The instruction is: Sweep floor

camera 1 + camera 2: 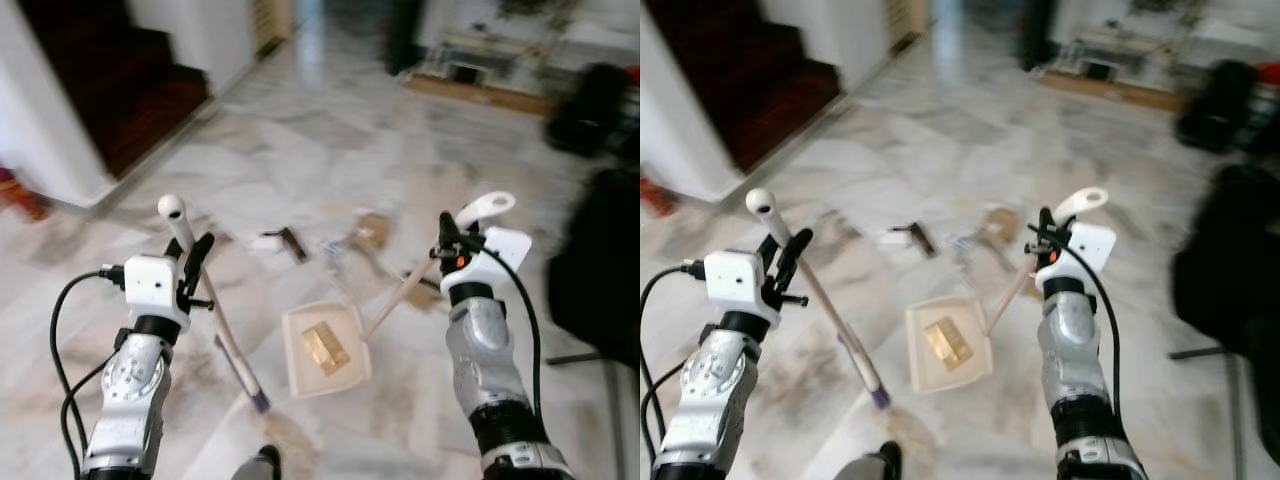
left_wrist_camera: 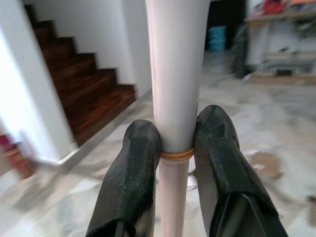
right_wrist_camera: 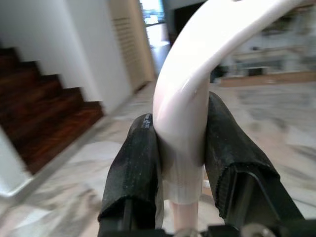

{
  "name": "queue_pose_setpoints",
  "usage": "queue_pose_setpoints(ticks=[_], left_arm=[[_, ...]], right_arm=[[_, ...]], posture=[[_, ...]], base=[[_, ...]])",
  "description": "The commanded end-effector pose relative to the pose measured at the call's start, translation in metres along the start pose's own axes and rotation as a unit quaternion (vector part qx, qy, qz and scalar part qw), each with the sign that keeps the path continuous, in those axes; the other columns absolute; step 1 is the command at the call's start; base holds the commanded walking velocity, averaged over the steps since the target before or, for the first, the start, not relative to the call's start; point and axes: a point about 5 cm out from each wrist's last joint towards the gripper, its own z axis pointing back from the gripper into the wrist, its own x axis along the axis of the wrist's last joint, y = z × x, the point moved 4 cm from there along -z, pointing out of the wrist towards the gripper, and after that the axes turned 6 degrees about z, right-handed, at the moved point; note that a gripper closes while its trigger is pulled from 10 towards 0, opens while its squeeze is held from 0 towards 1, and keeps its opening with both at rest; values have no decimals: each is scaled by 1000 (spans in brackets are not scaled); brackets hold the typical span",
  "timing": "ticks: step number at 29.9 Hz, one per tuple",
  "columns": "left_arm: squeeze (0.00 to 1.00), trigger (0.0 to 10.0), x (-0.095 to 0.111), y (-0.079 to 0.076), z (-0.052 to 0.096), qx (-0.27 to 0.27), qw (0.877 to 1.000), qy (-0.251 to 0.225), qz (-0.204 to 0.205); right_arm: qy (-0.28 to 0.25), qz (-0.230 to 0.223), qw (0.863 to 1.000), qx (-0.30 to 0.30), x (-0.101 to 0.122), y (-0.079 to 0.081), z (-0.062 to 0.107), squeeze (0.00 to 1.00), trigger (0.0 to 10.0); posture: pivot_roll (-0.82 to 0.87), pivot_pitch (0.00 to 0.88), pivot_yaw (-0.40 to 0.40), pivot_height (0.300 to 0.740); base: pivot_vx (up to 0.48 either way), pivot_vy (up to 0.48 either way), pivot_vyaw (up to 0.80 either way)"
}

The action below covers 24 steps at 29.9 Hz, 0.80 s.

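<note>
Two grippers work over a glossy grey-veined marble floor (image 1: 330, 130), with dark wooden stairs (image 1: 130, 90) far left and a black chair (image 1: 600, 270) at right. Left gripper (image 2: 175, 148) clamps the smooth pale broom handle (image 1: 215, 310); right gripper (image 3: 180, 148) pinches the curved dustpan handle (image 1: 485, 208). Between them is the square cream dustpan (image 1: 325, 350) holding a yellow block (image 1: 327, 347), scattered litter (image 1: 330, 242) just beyond.

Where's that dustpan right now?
The dustpan is moving over the marble floor between both arms, its handle held by the right claw, the broom just left.
</note>
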Motion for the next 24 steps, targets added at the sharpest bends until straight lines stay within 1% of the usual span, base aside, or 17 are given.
queue_pose_setpoints(ticks=[1, 3, 8, 10, 11, 15, 20, 23, 24], left_arm=[[0, 10000, 16, -2, -8, -6, 999, -30, -12], [0, 10000, 18, 0, -10, 3, 999, -33, -9], [0, 10000, 17, 2, -11, 6, 999, -30, -11], [0, 10000, 18, 1, -12, 7, 999, -31, -9], [0, 10000, 18, 0, -13, 6, 999, -32, -7], [0, 10000, 14, -2, -13, 4, 1000, -25, -5], [0, 10000, 15, -4, -15, 3, 1000, -26, -2], [0, 10000, 14, -6, -16, 1, 1000, -26, 0], [0, 10000, 14, -7, -16, 0, 1000, -26, 1]], right_arm=[[-44, 4, 999, 10, 25, 5, -11, 0, 10000], [-47, 0, 999, 4, 29, 4, -13, 0, 10000], [-47, 2, 999, 8, 31, 6, -15, 0, 10000], [-48, 6, 999, 8, 32, 5, -15, 0, 10000], [-47, 6, 999, 6, 32, 3, -15, 0, 10000], [-46, 10, 999, 4, 31, 1, -14, 0, 10000], [-39, 11, 999, 1, 28, -1, -14, 0, 10000], [-28, 15, 999, -2, 22, -8, -11, 0, 10000], [-24, 15, 1000, -10, 20, -13, -10, 0, 10000]], posture=[[-40, 142, -10, 740], [-41, 162, -12, 740], [-50, 178, -17, 740], [-54, 172, -16, 740], [-67, 189, -14, 740], [-69, 190, -10, 740], [-73, 192, -10, 740], [-77, 195, -10, 740], [-83, 193, -8, 740]], base=[[0, 0, 800], [0, 0, 800], [0, 0, 800], [0, 0, 800], [0, 0, 800], [0, 0, 800], [0, 0, 800], [0, 0, 0], [0, 0, 0]])
